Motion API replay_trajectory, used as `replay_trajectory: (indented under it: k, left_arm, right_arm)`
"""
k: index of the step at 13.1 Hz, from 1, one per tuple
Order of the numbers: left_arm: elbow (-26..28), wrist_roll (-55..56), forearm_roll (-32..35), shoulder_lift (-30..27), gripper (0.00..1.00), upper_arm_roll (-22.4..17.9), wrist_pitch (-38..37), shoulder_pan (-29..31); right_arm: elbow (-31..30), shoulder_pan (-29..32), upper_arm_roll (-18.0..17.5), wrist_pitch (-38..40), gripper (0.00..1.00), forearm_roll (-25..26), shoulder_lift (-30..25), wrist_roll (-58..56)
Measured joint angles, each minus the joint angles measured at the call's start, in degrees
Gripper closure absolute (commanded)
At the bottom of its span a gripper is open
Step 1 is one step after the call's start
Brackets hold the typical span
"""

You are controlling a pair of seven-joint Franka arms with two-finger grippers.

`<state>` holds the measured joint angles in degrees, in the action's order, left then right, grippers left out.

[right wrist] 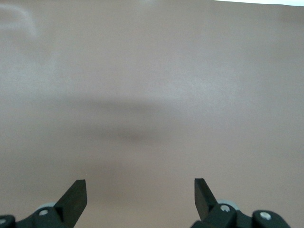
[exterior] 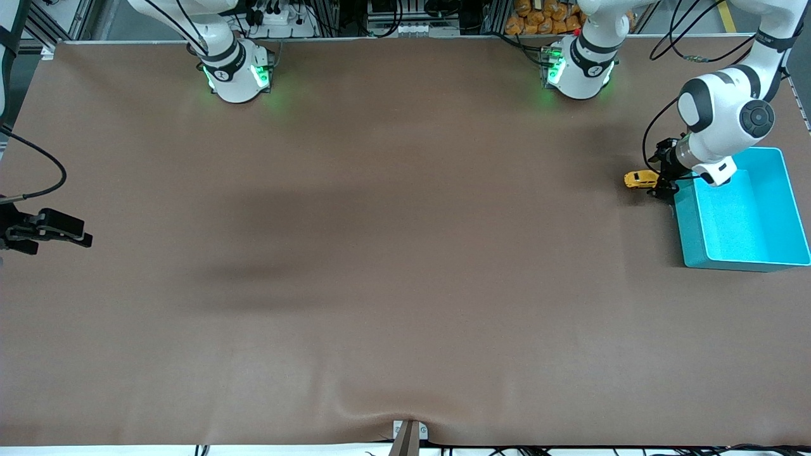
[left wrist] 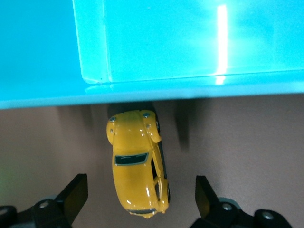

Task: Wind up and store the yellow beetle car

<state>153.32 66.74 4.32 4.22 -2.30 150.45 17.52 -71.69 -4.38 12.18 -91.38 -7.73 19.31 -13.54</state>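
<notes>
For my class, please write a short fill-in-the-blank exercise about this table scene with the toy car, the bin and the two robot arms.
1. The yellow beetle car stands on the table beside the ____ bin.
2. The left gripper has its fingers ____ on either side of the car, not touching it.
3. The right gripper waits over bare ____ at the right arm's end.
4. Inside the bin there are ____ cars.

Missing words: turquoise; open; table; no
</notes>
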Motion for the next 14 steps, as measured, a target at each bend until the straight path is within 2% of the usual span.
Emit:
replay_trajectory:
  k: [4,5,9,13,14]
  left_arm:
    - [0.72,0.00,0.00,0.05,0.00,0.01,1.15,0.32]
    - [0.82,0.00,0.00,0.15,0.04,0.02,1.23,0.32]
    - [0.95,0.00,0.26,0.89,0.31,0.13,2.00,0.32]
    - [0.95,-0.03,1.35,1.30,0.74,0.16,2.43,0.33]
    - [0.84,-0.04,1.35,1.20,0.77,0.17,2.47,0.34]
  right_arm:
    - [0.02,-0.05,-0.10,0.00,0.00,0.00,-0.01,0.02]
    - [0.08,-0.05,-0.09,-0.02,0.00,0.00,-0.06,0.02]
    - [0.34,-0.08,-0.12,-0.11,0.00,0.00,-2.88,0.02]
    - [-1.91,0.14,-0.82,1.15,0.00,0.00,-8.07,2.96]
    - [-3.32,0.20,-1.15,1.59,0.00,0.22,-9.76,3.99]
